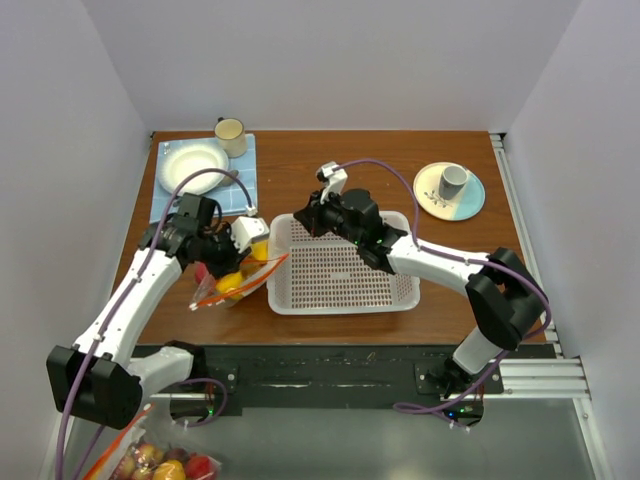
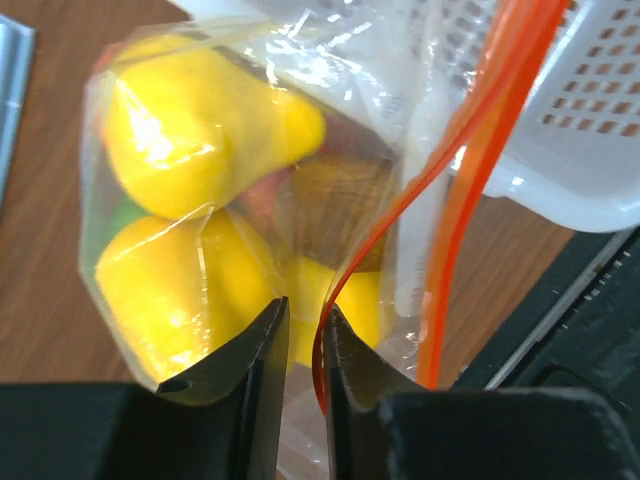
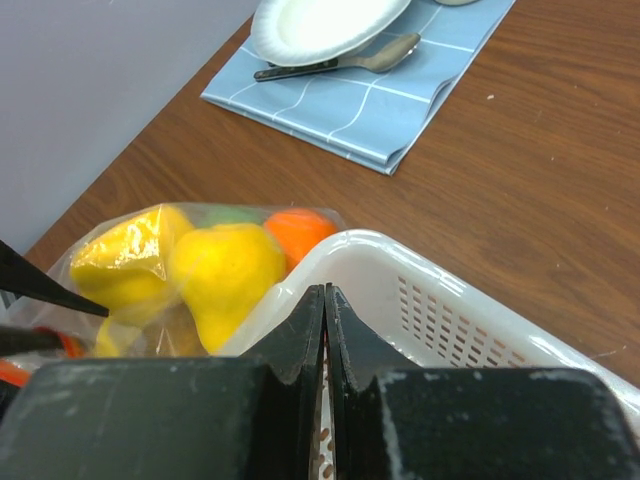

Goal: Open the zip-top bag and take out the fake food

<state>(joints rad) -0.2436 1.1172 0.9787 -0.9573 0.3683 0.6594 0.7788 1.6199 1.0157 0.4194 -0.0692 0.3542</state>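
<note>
L gripper (image 2: 303, 315) is clenched on the zip-top bag (image 2: 340, 70). Its jaws nearly meet, w/ clear film pinched between them and the orange-red zip strip (image 2: 478, 140) running up the inner face of one jaw. The fake food (image 2: 190, 130) bulges inside the bag just beyond those jaws. R gripper (image 3: 325, 292) is clenched too, tips touching, nothing visible between them. The bag lies beyond its jaws and off to their left, against the outer wall of the white basket (image 3: 420, 290).

Handling, as we judge it: the film is thin, crinkly and slippery, so it'll slide out of a shallow pinch. The stiffer zip strip is the better hold, one lip per gripper, pulled apart. The plastic fruit looks light but glossy and rounded, so it's likely to roll once it's out.

Views differ:
- L wrist alone shows the pinch, plus two orange lines spreading apart near the jaws. We read the mouth as partly parted there.
- R wrist alone shows an orange piece (image 3: 300, 228) at the bag's far end, w/ a plate (image 3: 325, 25) and spoon (image 3: 350, 62) well beyond the jaws.
- Top view alone shows the R jaws over the basket corner, apart from the bag
</note>
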